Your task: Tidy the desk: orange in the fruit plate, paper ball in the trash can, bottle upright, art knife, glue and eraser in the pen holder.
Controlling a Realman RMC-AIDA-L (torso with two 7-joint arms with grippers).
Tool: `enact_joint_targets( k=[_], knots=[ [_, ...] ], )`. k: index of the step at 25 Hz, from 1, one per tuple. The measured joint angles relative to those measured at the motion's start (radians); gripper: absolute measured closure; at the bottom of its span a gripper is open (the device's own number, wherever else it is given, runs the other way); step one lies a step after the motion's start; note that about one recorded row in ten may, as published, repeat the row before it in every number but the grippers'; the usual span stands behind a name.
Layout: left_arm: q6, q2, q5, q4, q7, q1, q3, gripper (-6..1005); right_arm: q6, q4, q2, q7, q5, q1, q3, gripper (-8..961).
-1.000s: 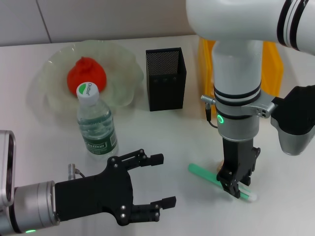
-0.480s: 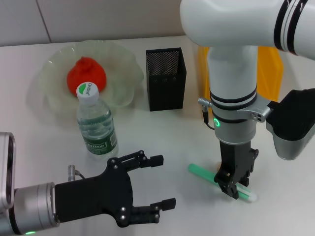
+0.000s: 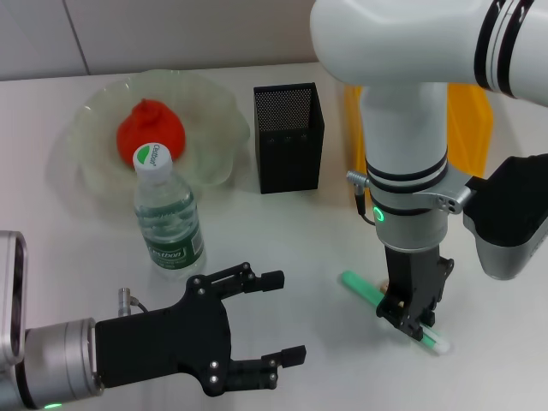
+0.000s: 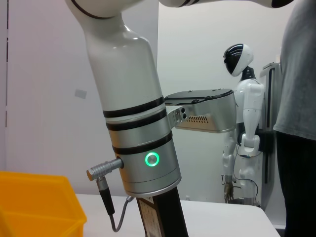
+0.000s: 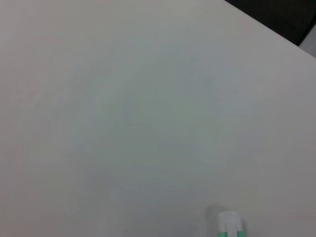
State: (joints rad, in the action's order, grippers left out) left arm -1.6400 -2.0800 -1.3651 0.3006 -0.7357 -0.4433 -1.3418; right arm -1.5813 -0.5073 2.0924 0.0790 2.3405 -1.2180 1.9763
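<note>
Straddling the slim green-and-white art knife [image 3: 394, 311] near its white end, the right claw [image 3: 409, 318] looks closed on it; the knife lies slantwise on the white desk [image 3: 300, 240]. Left claw [image 3: 265, 321] idles splayed, empty, well apart.

Even, diffuse overhead light; scene bright throughout. White matte tabletop [image 3: 282, 231] shows only soft, faint shadows, the darkest just beneath the right hand [image 3: 409, 318] and under the open black left hand [image 3: 257, 330]. Mild sheen on the glossy white arm casing [image 3: 402, 51] above the right hand. Right wrist view is washed out and soft, nearly featureless. Left wrist view sharp, background evenly lit.
</note>
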Motion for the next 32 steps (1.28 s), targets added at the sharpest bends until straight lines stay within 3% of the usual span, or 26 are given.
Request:
enact_joint_targets(
  k=[8,18,20,21,32],
  knots=[
    [-0.001,0.000,0.000,0.001,0.002,0.012,0.003,183,-0.021,-0.085,0.000,-0.101,-0.036,0.031,-0.010,788],
    [-0.006,0.000,0.027,0.000,0.025,0.045,0.011,183,-0.133,-0.412,-0.009,-0.344,0.005,0.214,-0.126,788],
    [-0.006,0.000,0.027,0.000,0.025,0.045,0.011,183,-0.140,-0.429,-0.009,-0.355,0.013,0.228,-0.130,788],
    [-0.031,0.005,0.028,0.011,0.047,0.084,0.015,183,-0.160,-0.470,-0.009,-0.373,0.035,0.259,-0.140,788],
    [-0.048,0.009,0.024,0.017,0.050,0.094,0.017,183,-0.201,-0.599,-0.012,-0.438,0.071,0.346,-0.173,788]
  ],
)
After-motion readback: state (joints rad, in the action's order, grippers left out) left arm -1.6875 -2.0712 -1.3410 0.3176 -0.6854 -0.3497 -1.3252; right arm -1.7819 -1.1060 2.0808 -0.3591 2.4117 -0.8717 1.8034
